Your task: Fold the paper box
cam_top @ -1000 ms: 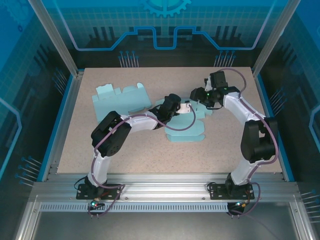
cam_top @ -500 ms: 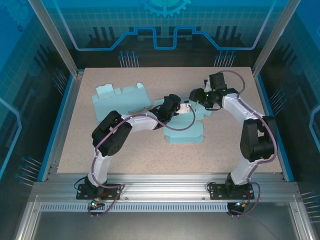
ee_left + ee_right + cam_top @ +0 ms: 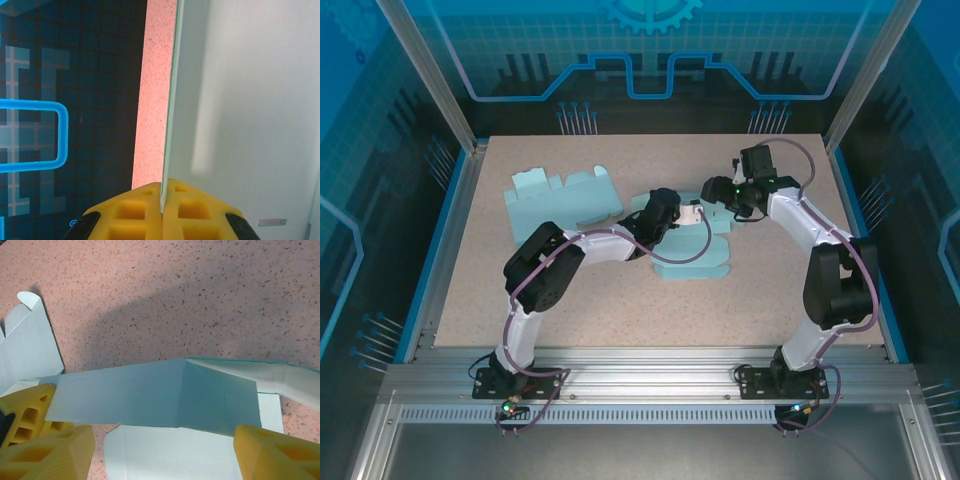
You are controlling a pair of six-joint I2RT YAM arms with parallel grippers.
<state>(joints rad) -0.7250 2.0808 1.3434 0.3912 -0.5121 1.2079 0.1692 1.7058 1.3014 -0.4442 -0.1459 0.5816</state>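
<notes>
The paper box (image 3: pixel 692 258) is a light-blue cut-out lying partly folded at the table's middle. My left gripper (image 3: pixel 691 212) is shut on the thin edge of one upright panel (image 3: pixel 250 100); its yellow fingertips (image 3: pixel 140 210) pinch the sheet (image 3: pixel 163 197). My right gripper (image 3: pixel 714 190) sits just to its right, open. In the right wrist view its yellow fingers (image 3: pixel 50 455) stand wide apart on either side of a creased blue flap (image 3: pixel 150 395), touching nothing. The left gripper's yellow fingers (image 3: pixel 22 412) show at the flap's left end.
A second flat light-blue cut-out (image 3: pixel 560 200) lies at the back left. Blue rails (image 3: pixel 448 230) edge the speckled tabletop (image 3: pixel 620 310), with metal frame posts at the corners. There is free room at the front and far right.
The right gripper's fingers have spread wider apart. The box's front panel has shifted slightly towards the back. The left gripper stays shut on the panel.
</notes>
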